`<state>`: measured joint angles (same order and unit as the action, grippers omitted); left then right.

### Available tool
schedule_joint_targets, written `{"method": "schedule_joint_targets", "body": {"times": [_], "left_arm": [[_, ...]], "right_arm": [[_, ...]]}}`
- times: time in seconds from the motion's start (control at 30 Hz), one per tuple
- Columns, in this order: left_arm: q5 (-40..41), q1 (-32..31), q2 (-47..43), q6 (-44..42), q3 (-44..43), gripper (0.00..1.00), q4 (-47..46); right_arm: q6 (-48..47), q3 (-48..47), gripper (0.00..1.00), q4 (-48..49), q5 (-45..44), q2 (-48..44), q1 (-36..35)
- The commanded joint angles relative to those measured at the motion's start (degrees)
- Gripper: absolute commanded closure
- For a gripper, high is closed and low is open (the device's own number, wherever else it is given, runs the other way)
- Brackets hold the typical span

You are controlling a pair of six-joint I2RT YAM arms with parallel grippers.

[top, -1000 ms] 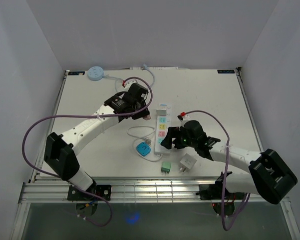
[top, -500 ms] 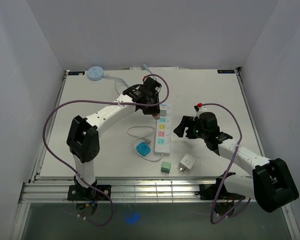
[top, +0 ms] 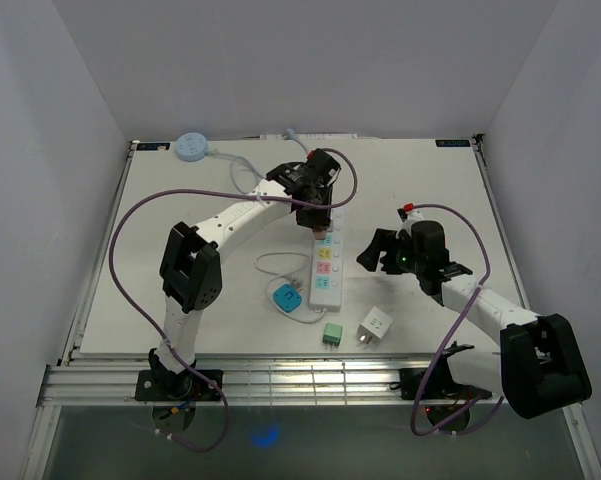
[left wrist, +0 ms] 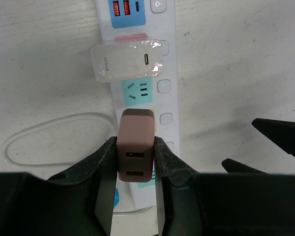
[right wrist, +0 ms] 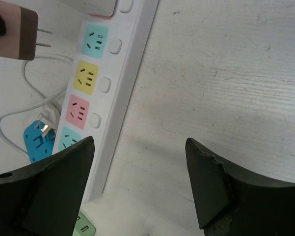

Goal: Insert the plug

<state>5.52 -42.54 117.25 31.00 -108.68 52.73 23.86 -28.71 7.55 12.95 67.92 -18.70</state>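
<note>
From above, I saw the left gripper (top: 318, 222) over the far half of the power strip (top: 326, 272), pinching the plug (top: 321, 233). The right gripper (top: 377, 252) sat just right of the strip. On the left wrist, the plug hung above the sockets, near a white adapter (left wrist: 127, 62). On the right wrist, that gripper's jaws stood spread, holding nothing.

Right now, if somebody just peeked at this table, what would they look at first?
Probably the long white power strip in the middle of the table, with its row of colourful sockets. Right above it, the left arm pinches a pinkish-brown charger in its jaws, prongs bare and not plugged in yet. The right arm hangs beside the strip with jaws open and empty.
</note>
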Motion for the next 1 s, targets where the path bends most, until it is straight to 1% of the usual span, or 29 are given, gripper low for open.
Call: {"method": "schedule_joint_targets", "body": {"times": [0.0, 0.43, 0.63, 0.97], "left_arm": [[-0.15, 0.00, -1.33, -1.47, -2.93, 1.00, 2.55], [-0.25, -0.17, 5.79, -1.12, -9.17, 1.00, 4.40], [-0.51, -0.52, 8.25, -1.38, -11.98, 1.00, 5.01], [-0.25, -0.70, 10.19, -1.30, -13.04, 1.00, 5.10]], "right_arm": [[-3.20, 0.14, 0.20, 2.38, 0.94, -0.33, 0.94], [-2.06, 5.68, 0.19, 7.91, -0.29, -3.85, 2.44], [-1.80, 6.03, 0.19, 8.36, 0.41, -3.59, 2.88], [-1.53, 6.38, 0.19, 8.71, 1.38, -3.41, 3.40]]}}
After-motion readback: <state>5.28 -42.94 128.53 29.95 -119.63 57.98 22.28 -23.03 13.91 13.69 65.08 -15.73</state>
